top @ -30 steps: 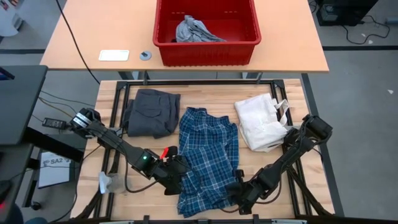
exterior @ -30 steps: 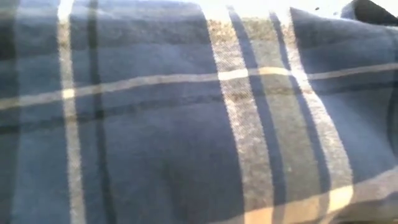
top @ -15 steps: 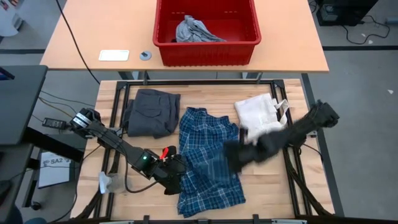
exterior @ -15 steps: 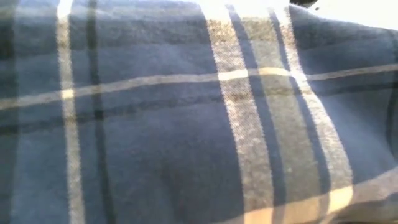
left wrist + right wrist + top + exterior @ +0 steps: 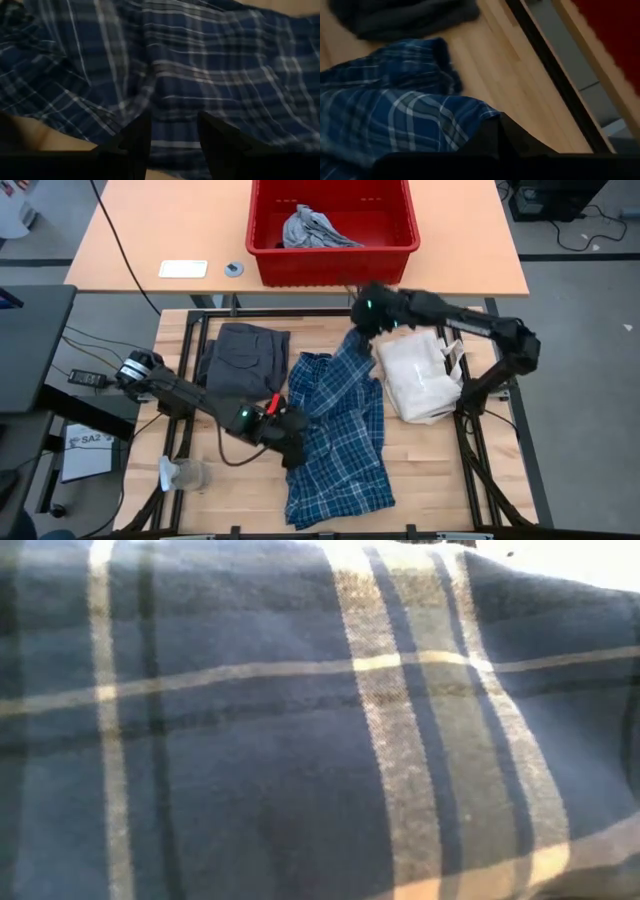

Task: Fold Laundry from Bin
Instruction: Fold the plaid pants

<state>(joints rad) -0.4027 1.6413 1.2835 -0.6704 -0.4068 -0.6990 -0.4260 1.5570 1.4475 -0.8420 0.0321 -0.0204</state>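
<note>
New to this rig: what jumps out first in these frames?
The blue plaid garment sprawls down the middle of the wooden table, one corner lifted toward the far edge by the right gripper, jaws shut on the cloth. The left gripper moves above the garment's left edge. Behind them, the bright red bin on the far table holds a crumpled light grey piece.

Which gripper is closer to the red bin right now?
Right. The right gripper sits just in front of the red bin, shut on the plaid shirt's far corner. The left gripper is much farther off, at the shirt's left edge mid-table.
</note>
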